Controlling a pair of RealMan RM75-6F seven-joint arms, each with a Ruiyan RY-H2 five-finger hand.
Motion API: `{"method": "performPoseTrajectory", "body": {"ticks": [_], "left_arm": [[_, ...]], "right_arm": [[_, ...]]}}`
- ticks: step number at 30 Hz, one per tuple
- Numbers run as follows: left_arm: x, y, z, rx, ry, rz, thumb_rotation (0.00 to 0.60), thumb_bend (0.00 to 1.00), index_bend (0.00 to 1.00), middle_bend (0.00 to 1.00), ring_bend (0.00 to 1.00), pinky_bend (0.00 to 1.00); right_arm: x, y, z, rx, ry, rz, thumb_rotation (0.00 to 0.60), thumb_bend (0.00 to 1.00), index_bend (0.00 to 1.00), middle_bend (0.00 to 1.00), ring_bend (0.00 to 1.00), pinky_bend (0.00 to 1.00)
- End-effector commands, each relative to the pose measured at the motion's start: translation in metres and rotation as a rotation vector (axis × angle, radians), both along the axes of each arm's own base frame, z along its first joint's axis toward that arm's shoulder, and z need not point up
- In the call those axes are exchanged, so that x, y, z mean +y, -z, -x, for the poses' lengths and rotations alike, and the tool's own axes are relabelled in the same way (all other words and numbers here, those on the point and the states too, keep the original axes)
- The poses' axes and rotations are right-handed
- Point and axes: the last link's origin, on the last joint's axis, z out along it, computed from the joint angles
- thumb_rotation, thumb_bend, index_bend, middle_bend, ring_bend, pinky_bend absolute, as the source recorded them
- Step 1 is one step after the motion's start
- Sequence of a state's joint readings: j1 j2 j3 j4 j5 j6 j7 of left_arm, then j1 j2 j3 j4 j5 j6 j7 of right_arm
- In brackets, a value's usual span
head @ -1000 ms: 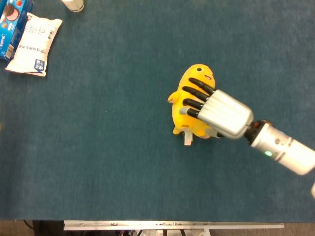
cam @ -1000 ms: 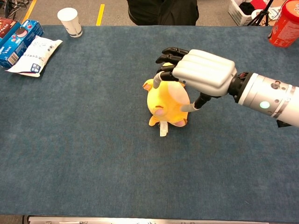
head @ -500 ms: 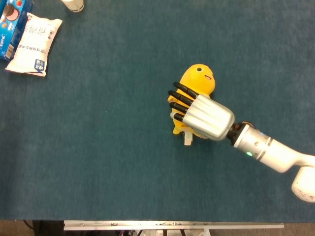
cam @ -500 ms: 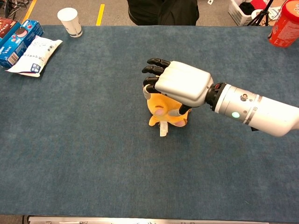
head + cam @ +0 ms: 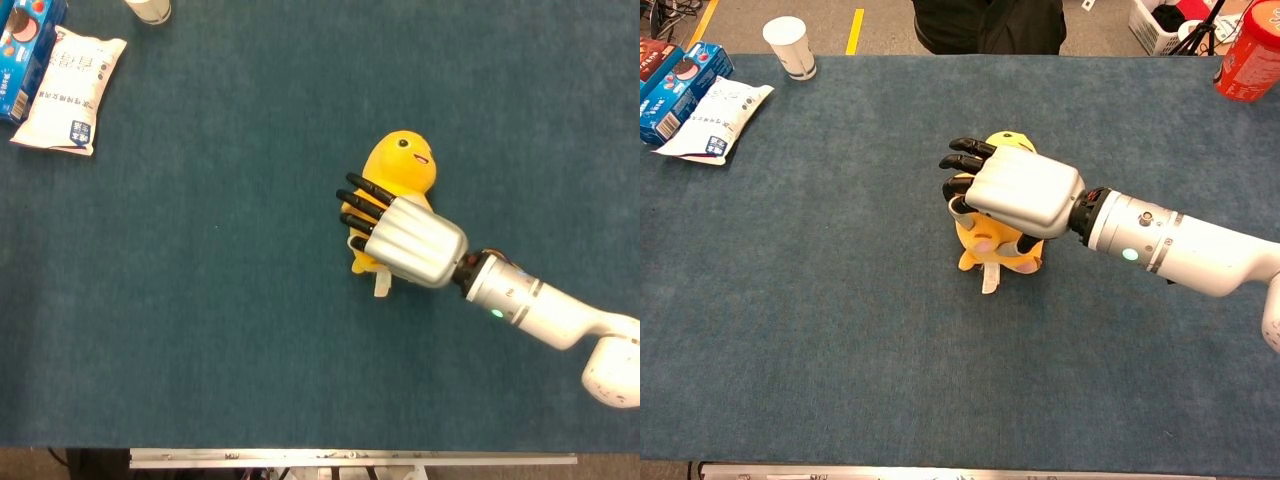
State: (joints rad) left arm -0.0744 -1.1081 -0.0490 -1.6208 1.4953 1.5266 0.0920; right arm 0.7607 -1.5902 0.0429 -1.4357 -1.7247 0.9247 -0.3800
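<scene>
Yellow plush toy (image 5: pixel 403 165) under right hand (image 5: pixel 405 238).

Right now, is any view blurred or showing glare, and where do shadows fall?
Head view: sharp, even light, only a soft sheen on the right hand over the yellow plush toy. Chest view: also sharp; the hand's shell is bright but not blown out, and it shades the toy beneath.

Right robot hand (image 5: pixel 405 238) — palm down, fingers extended
</scene>
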Motion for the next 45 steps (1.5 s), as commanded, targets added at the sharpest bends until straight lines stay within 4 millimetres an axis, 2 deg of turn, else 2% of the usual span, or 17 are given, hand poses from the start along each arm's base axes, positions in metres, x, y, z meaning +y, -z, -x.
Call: {"method": "performPoseTrajectory", "body": {"ticks": [1, 6, 11, 19, 24, 30, 33, 35, 42, 43, 45], "left_arm": [[-0.0001, -0.0002, -0.0002, -0.002, 0.001, -0.001, 0.6, 0.39, 0.44, 0.43, 0.32, 0.42], [-0.0002, -0.0008, -0.0001, -0.004, 0.003, -0.001, 0.6, 0.39, 0.45, 0.43, 0.32, 0.42], [0.0003, 0.0, -0.0006, -0.005, 0.006, 0.004, 0.6, 0.39, 0.45, 0.43, 0.32, 0.42], [0.001, 0.0002, -0.0003, -0.006, 0.004, 0.006, 0.6, 0.39, 0.45, 0.43, 0.32, 0.42], [0.0009, 0.0004, -0.0003, -0.006, 0.004, 0.006, 0.6, 0.39, 0.45, 0.43, 0.32, 0.42], [0.0006, -0.0002, 0.0001, -0.005, 0.003, 0.003, 0.6, 0.39, 0.45, 0.43, 0.32, 0.42], [0.0005, -0.0006, 0.0003, -0.005, 0.003, 0.001, 0.6, 0.39, 0.45, 0.43, 0.32, 0.42], [0.0005, -0.0007, 0.0005, -0.005, 0.003, 0.0, 0.6, 0.39, 0.45, 0.43, 0.32, 0.42], [0.0003, -0.0009, 0.0011, -0.005, 0.002, 0.0, 0.6, 0.39, 0.45, 0.43, 0.32, 0.42], [0.0003, -0.0009, 0.0011, -0.005, 0.002, 0.0, 0.6, 0.39, 0.45, 0.43, 0.32, 0.42], [0.0004, -0.0007, 0.0011, -0.005, 0.003, 0.002, 0.6, 0.39, 0.45, 0.43, 0.32, 0.42]], "right_arm": [[0.0004, 0.0023, -0.0005, -0.021, 0.004, -0.007, 0.6, 0.18, 0.74, 0.36, 0.1, 0.0], [-0.0012, 0.0018, -0.0007, -0.058, -0.006, 0.006, 0.6, 0.2, 0.9, 0.43, 0.12, 0.0], [-0.0021, 0.0, 0.0013, -0.051, -0.016, 0.01, 0.6, 0.2, 0.93, 0.44, 0.13, 0.0], [-0.0032, -0.0008, 0.0043, -0.028, -0.006, 0.007, 0.6, 0.2, 0.65, 0.43, 0.13, 0.0], [-0.0035, -0.0011, 0.003, -0.03, -0.002, 0.003, 0.6, 0.2, 0.6, 0.42, 0.13, 0.0], [-0.0046, -0.0012, 0.0021, -0.022, 0.0, 0.004, 0.6, 0.2, 0.36, 0.4, 0.13, 0.0], [-0.0045, -0.001, 0.0006, -0.03, 0.008, 0.001, 0.6, 0.2, 0.3, 0.4, 0.13, 0.0], [-0.0047, -0.001, -0.0017, -0.044, 0.009, 0.005, 0.6, 0.19, 0.36, 0.4, 0.13, 0.0], [-0.0048, -0.0005, -0.0053, -0.083, 0.007, 0.005, 0.6, 0.2, 0.83, 0.44, 0.13, 0.0], [-0.0051, -0.0005, -0.0047, -0.084, 0.008, 0.005, 0.6, 0.2, 0.87, 0.45, 0.13, 0.0], [-0.0058, -0.0009, -0.0038, -0.077, 0.004, 0.009, 0.6, 0.2, 0.86, 0.45, 0.13, 0.0]]}}
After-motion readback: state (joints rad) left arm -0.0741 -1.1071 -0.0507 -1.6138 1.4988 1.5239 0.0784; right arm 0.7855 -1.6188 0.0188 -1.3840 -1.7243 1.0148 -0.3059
